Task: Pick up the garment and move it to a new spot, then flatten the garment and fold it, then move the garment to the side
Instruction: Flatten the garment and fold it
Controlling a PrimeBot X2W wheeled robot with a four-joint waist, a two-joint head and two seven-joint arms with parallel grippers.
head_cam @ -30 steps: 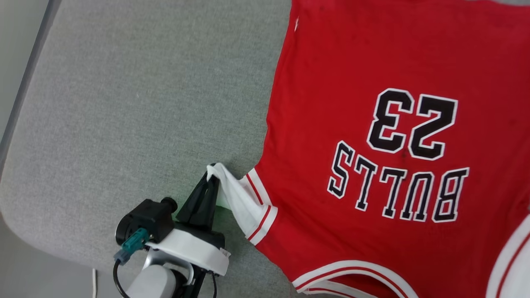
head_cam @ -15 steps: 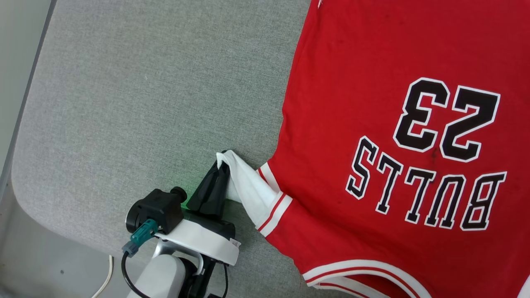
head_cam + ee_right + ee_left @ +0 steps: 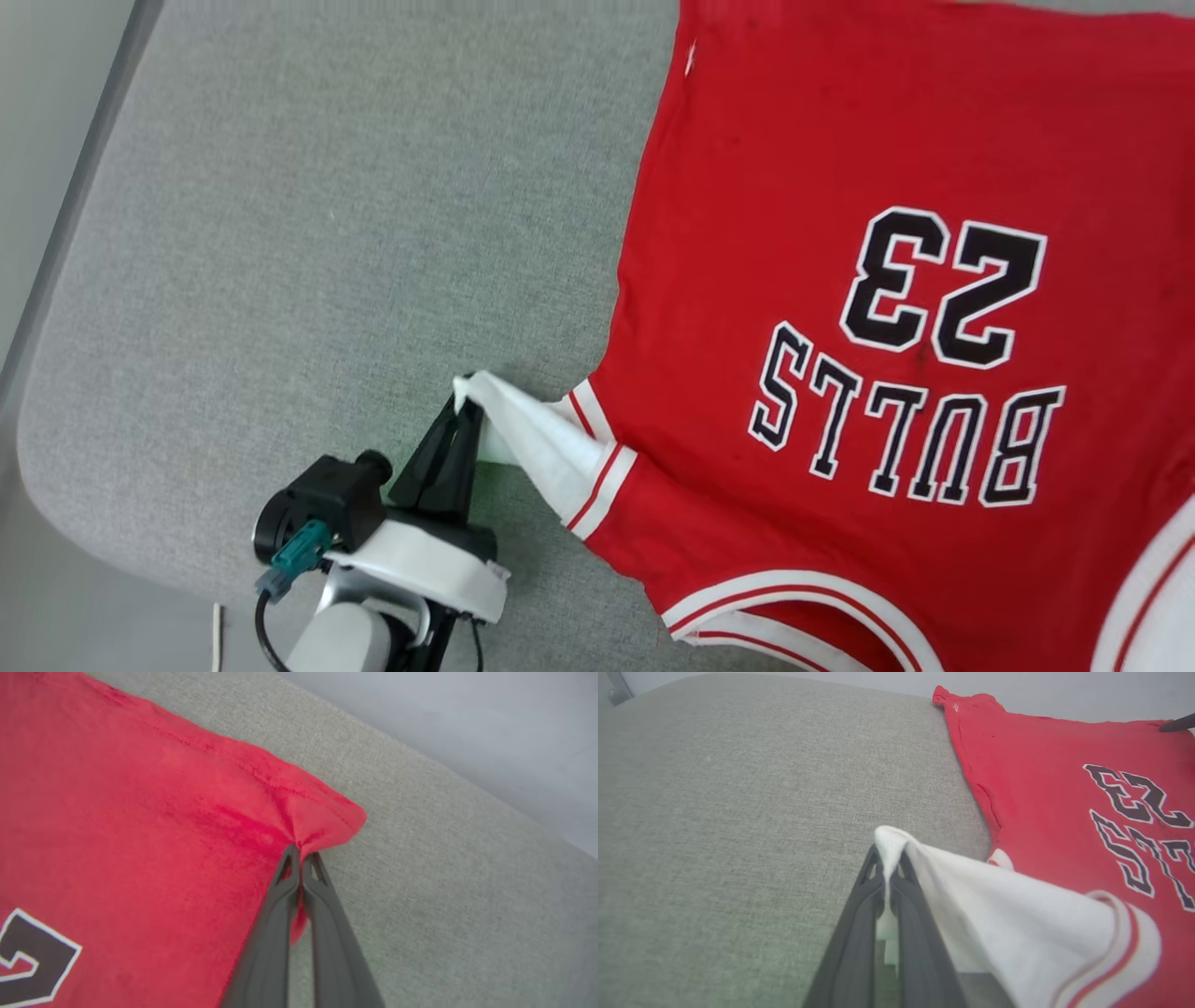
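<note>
Grey woven cloth covers the padded surface (image 3: 308,233), whose rounded corner sits at the lower left of the head view, with pale floor (image 3: 47,112) beyond its edge. On it the garment (image 3: 840,140) lies spread flat, print side up, taking up the right part of the head view and running off its right and bottom edges. From the head the black print (image 3: 934,289) reads upside down, the "23" farther away and "BULLS" nearer. The red-and-white neck trim (image 3: 794,593) curves along the near edge.

The left gripper (image 3: 464,409) rises from the lower left over bare grey cloth, just left of the red body. Its two dark fingers are pressed together on the tip of the white sleeve (image 3: 541,443). The sleeve is drawn out leftward into a narrow cone, from its striped band to the pinch. In the left wrist view the left gripper (image 3: 888,851) has white cloth sandwiched between its tips, and the sleeve (image 3: 1017,933) drapes away to the right, lifted a little off the surface.

In the right wrist view the right gripper (image 3: 301,853) has its fingers closed on a red corner (image 3: 327,812) of the garment. The cloth puckers at the pinch, and the corner rests on the grey surface near its far edge
</note>
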